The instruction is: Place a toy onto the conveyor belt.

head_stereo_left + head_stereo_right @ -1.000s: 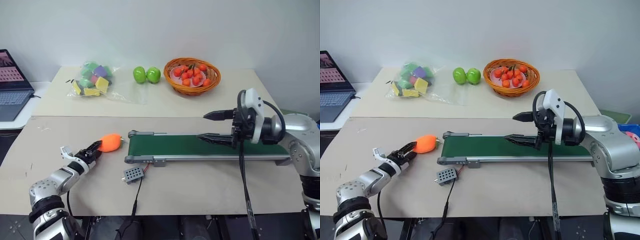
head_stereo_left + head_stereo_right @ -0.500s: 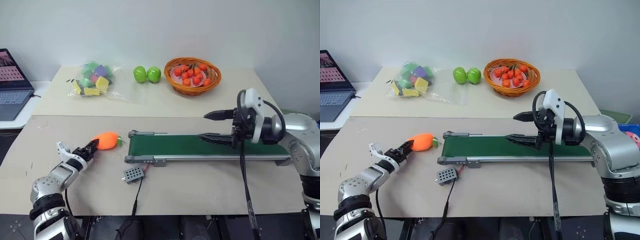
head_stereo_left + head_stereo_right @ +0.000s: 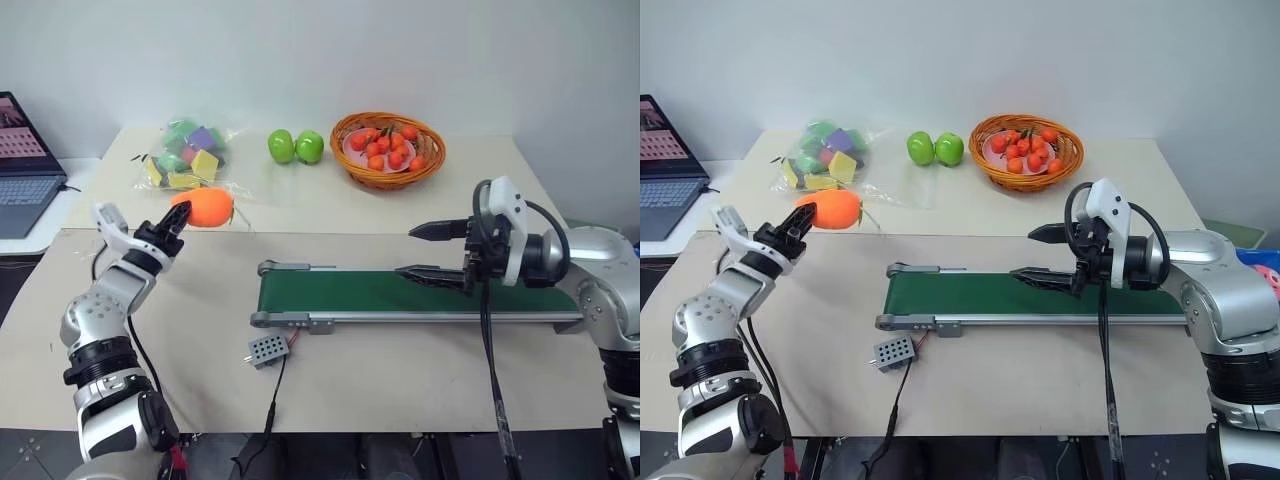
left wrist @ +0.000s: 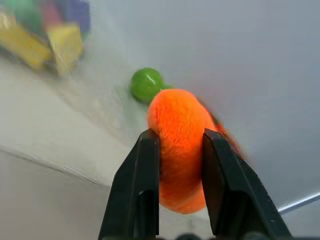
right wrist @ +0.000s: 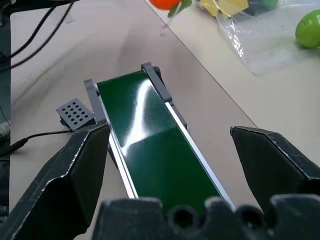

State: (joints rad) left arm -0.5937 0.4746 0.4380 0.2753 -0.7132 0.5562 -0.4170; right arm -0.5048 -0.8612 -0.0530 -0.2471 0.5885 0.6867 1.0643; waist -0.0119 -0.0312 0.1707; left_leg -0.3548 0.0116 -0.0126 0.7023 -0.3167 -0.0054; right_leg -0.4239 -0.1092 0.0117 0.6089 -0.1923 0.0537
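Head views: the left gripper [image 3: 176, 222] is clamped on the toy [image 3: 201, 208], held in the air above the table [image 3: 400, 375], well left of the conveyor belt [image 3: 400, 292]. The right gripper [image 3: 422, 252] hangs wide and empty over the belt.

Left wrist view: both fingers [image 4: 137, 192] press the toy's sides.

Right wrist view: belt below, grey perforated box [image 5: 75, 113] beside its end.

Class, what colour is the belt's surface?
Dark green, on the belt; it shows best in the right wrist view.
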